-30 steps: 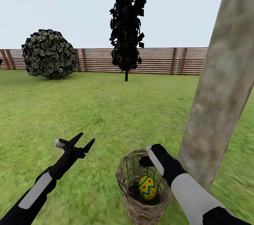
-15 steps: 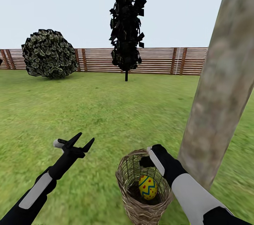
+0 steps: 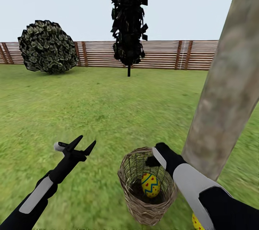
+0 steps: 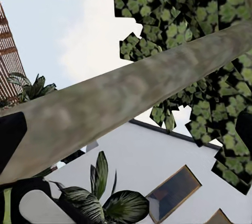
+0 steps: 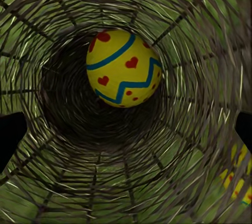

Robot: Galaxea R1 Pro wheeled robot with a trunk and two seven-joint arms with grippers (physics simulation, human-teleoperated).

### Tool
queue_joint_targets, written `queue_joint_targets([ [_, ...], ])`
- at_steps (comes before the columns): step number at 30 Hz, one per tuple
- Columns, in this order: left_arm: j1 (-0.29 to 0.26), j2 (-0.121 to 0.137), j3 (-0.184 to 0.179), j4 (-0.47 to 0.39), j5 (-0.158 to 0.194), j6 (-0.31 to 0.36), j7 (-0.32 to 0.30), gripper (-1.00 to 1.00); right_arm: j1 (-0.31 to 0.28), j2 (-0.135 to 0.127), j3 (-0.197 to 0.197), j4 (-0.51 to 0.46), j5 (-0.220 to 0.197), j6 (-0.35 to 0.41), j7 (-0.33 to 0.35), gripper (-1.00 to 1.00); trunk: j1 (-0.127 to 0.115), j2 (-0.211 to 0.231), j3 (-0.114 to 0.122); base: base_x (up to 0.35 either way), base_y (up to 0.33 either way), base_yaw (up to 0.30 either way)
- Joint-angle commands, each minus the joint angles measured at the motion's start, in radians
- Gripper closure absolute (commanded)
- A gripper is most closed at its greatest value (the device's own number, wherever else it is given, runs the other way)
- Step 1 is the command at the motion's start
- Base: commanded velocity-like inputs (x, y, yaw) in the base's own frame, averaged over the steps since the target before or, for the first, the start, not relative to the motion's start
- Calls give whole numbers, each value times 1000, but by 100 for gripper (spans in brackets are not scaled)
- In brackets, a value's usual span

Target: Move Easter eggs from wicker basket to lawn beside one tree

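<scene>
The right gripper hung spread above the wicker basket; grasping its last Easter egg required descending.

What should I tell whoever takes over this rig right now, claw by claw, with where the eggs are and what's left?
Left claw: open, empty, held over the green grass lawn.
Right claw: at the rim of the round brown woven-twig basket, aimed inside; whether it is open or shut cannot be told.
One yellow egg with blue zigzag and red hearts lies on the basket's bottom.
Another yellow patterned egg lies on the grass beside the thick pale grey-brown tree trunk.
The third egg's place cannot be told.
Left: lift out the basket egg and set it by that trunk.
</scene>
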Motion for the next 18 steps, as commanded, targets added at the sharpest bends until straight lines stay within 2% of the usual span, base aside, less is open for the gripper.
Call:
queue_joint_targets([
  [1, -1, 1, -3, 0, 10, 7, 0, -100, -5, 0, 8, 8, -11, 0, -7, -100, 0, -1, -5, 0, 0, 0],
  [12, -1, 1, -3, 0, 10, 8, 0, -100, -12, 0, 8, 24, -11, -6, 0, -100, 5, -3, -44, 0, 0, 0],
  [18, -1, -2, -4, 2, 6, 8, 1, -100, -12, 1, 12, 26, -11, -2, 124, -100, 5, -3, -44, 54, 0, 0],
])
